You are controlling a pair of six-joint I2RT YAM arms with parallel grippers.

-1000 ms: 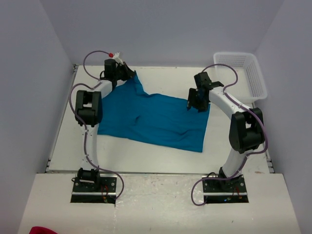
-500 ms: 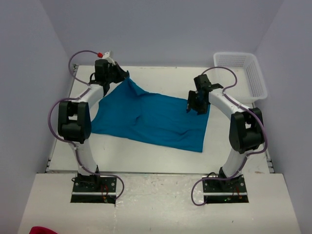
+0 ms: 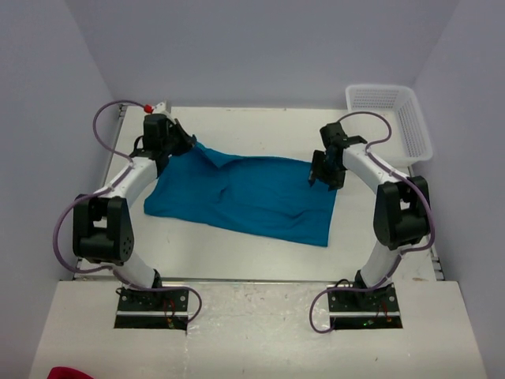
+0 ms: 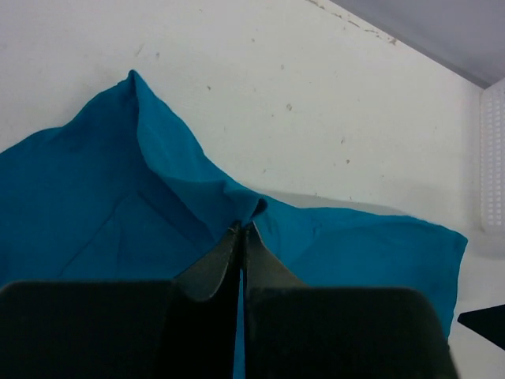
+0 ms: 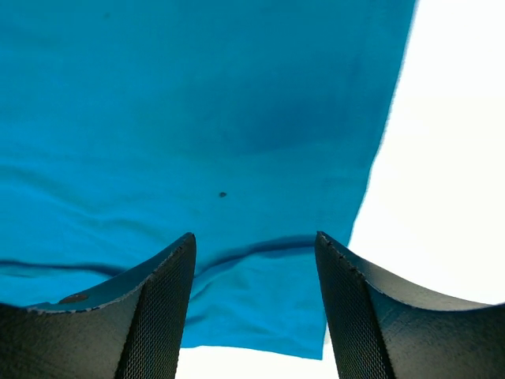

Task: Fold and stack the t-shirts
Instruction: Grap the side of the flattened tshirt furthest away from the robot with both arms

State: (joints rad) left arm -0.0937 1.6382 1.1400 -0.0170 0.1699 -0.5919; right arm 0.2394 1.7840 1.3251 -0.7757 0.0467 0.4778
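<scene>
One teal-blue t-shirt (image 3: pixel 252 197) lies spread and wrinkled across the middle of the table. My left gripper (image 3: pixel 189 145) is shut on a fold at the shirt's far left corner, and the cloth rises in a ridge to the fingertips. In the left wrist view the gripper (image 4: pixel 242 229) has its jaws pressed together with the t-shirt (image 4: pixel 118 205) pinched at the tips. My right gripper (image 3: pixel 319 175) hovers open over the shirt's far right part. The right wrist view shows the right gripper (image 5: pixel 254 241) with only flat t-shirt (image 5: pixel 197 118) beneath, near its right edge.
A white mesh basket (image 3: pixel 392 118) stands at the far right corner of the table and shows at the edge of the left wrist view (image 4: pixel 494 166). Grey walls close in the table on three sides. Something red (image 3: pixel 67 373) lies at the bottom left, off the table.
My left arm has swung left and toward the near side, pulling the pinched corner with it and lifting the raised peak higher. The right gripper has shifted slightly right and stayed open.
</scene>
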